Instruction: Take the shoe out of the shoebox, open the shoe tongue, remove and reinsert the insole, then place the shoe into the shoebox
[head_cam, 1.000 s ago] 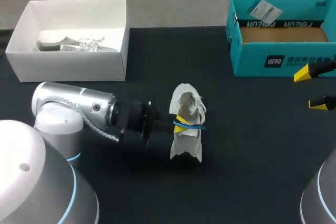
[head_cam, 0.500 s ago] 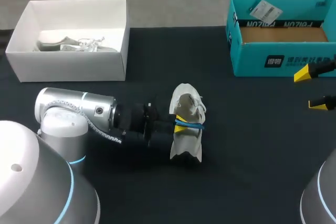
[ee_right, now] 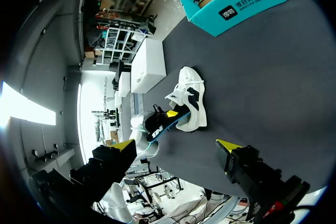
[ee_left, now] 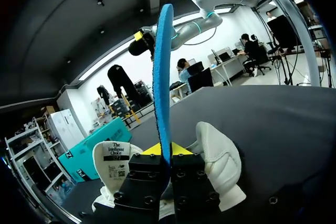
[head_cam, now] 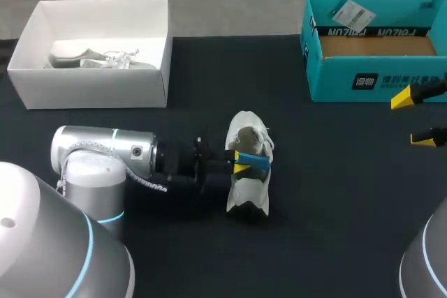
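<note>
1. Insole (head_cam: 254,160): blue, thin and flat. Judged light and bendy, with a slightly rough, grippy face. It is best pinched at one end across its thickness, as it is now. It stands upright above the shoe's opening. Its far end is up in the air, not inside the shoe.
2. Shoe (head_cam: 246,185): white sneaker on its sole at the middle of the desk (head_cam: 335,193), outside both boxes. Judged light, with a soft upper and a firmer sole. The heel or sole edge looks the safest hold. The tongue (ee_left: 113,161) is folded back beside the gripper.
3. Left gripper (head_cam: 241,162): narrow, its yellow tips clamped on the insole from both sides, just above the shoe.
4. Right gripper (head_cam: 417,118): spread wide and holding nothing, at the desk's right edge below the teal shoebox (head_cam: 370,78).
5. White shoebox (head_cam: 91,85): far left of the desk, with a second shoe (head_cam: 98,57) inside.
</note>
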Controlling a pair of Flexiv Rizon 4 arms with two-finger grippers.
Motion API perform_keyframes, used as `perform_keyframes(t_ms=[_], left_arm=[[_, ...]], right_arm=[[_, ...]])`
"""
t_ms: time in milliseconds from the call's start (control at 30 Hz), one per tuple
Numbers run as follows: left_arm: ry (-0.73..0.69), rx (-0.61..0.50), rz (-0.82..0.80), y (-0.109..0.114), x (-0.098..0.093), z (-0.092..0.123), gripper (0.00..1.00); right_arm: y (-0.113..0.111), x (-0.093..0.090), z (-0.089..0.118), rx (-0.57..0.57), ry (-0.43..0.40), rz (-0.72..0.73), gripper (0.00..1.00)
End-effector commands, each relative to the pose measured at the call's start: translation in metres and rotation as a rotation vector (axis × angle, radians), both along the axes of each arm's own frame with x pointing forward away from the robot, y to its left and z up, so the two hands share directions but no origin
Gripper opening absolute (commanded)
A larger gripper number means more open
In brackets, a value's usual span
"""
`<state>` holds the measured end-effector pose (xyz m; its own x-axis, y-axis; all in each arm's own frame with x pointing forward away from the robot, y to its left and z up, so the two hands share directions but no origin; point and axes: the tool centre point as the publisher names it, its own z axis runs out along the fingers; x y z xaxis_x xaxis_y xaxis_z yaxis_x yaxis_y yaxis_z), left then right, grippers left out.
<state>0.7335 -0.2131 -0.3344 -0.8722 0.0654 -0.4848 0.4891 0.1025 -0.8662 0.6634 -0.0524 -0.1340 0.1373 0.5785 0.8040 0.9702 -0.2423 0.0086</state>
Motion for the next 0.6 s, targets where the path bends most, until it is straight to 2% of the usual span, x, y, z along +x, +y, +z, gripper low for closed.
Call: perform_keyframes(t_ms=[33,67,133,333,400,467,600], left_arm=[[-0.006,-0.008,-0.001,0.001,-0.002,0.007,0.28],[-0.012,-0.013,-0.005,0.002,-0.003,0.012,0.42],[-0.033,-0.020,-0.017,0.005,-0.007,0.020,0.42],[-0.068,-0.025,-0.065,0.011,-0.020,0.043,0.29],[-0.079,-0.018,-0.085,0.011,-0.025,0.048,0.28],[-0.070,-0.015,-0.106,0.010,-0.030,0.049,0.29],[-0.067,0.016,-0.137,0.004,-0.034,0.042,0.23]], right_arm=[[0.000,-0.002,0.000,-0.002,-0.001,-0.003,1.00],[0.000,-0.002,0.000,-0.002,-0.001,-0.003,1.00],[0.000,-0.002,0.000,-0.002,-0.001,-0.003,1.00],[0.000,-0.002,0.000,-0.002,-0.001,-0.003,1.00],[0.000,-0.002,0.000,-0.002,-0.001,-0.003,1.00],[0.000,-0.002,0.000,-0.002,-0.001,-0.003,1.00],[0.000,-0.002,0.000,-0.002,-0.001,-0.003,1.00]])
